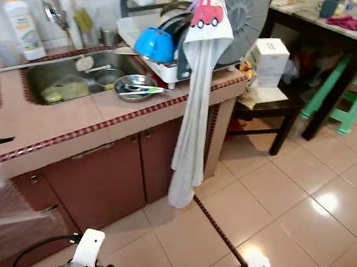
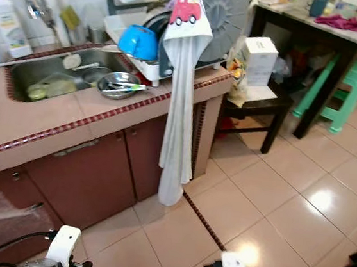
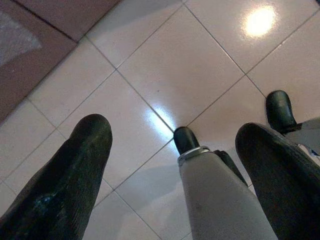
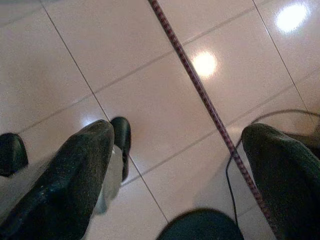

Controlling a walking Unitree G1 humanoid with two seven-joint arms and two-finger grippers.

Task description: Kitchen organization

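Both arms hang idle above the floor tiles (image 3: 165, 65): left claw (image 3: 172, 165) open, right claw (image 4: 180, 165) open, both empty. Steel bowl (image 1: 135, 87) sits at counter (image 1: 69, 127) front edge, beside sink (image 1: 75, 80); blue bowl (image 1: 155, 44) in dish rack (image 1: 166, 68) at the counter's right end.

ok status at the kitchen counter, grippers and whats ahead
Left gripper and right gripper open, hanging over floor tiles. Steel bowl on counter by sink. White towel draping counter front.

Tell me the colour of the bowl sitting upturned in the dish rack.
Bright blue. The bowl shows best in the left eye view.
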